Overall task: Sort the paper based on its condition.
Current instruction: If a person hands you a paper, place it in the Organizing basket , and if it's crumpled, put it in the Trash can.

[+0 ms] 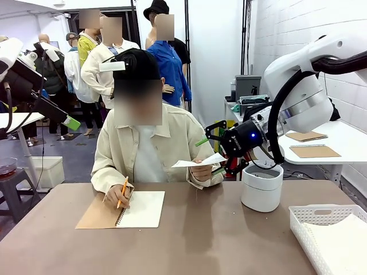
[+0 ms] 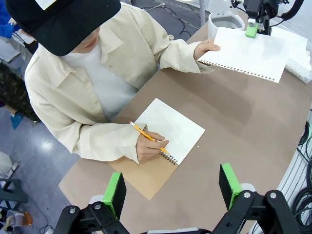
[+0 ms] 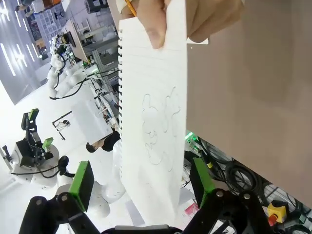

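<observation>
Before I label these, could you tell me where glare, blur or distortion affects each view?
Front view: even light, sharp. Left wrist view: wide-angle bending of the table edge; the held paper nearly washes out. Right wrist view: background washed out at left, the paper's pencil scribble faint, hand slightly soft.

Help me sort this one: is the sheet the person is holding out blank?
No, the sheet in the person's hand bears faint pencil scribbles across its middle.

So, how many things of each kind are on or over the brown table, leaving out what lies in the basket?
Loose paper sheet: 1
Spiral notebook: 1
Pencil: 1
White round bin: 1
White basket: 1
Total: 5
</observation>
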Motion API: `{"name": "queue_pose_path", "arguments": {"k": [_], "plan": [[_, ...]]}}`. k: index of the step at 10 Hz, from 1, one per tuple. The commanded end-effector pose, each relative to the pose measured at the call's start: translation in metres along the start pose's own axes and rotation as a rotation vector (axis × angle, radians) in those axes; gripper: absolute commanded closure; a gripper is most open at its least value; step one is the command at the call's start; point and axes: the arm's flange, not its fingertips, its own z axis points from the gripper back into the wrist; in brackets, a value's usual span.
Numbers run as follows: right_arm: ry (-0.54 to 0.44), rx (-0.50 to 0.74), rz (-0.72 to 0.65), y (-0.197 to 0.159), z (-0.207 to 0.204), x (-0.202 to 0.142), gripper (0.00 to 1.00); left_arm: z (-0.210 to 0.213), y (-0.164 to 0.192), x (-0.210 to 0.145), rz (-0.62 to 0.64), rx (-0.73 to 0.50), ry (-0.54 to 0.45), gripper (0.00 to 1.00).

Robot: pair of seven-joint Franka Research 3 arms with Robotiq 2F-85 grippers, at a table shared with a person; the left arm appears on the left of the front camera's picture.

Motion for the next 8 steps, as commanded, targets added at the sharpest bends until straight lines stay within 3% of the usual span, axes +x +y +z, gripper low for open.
{"name": "queue_pose_path", "arguments": {"k": [1, 2, 7, 8], "plan": [[-0.003, 0.001, 0.005, 0.0019, 0.0018, -0.0016, 0.0, 0.0002, -0.0002, 0.0003, 0.004, -0.005, -0.005, 0.0], [-0.003, 0.001, 0.005, 0.0019, 0.0018, -0.0016, 0.0, 0.0002, -0.0002, 0.0003, 0.004, -0.005, -0.005, 0.0], [0.006, 0.02, -0.023, -0.0002, 0.0018, 0.0013, 1.0, 0.0002, -0.0002, 0.0003, 0.004, -0.005, -0.005, 0.0], [0.006, 0.02, -0.029, -0.0003, 0.002, 0.0012, 1.0, 0.0002, -0.0002, 0.0003, 0.004, -0.005, -0.005, 0.0]]}}
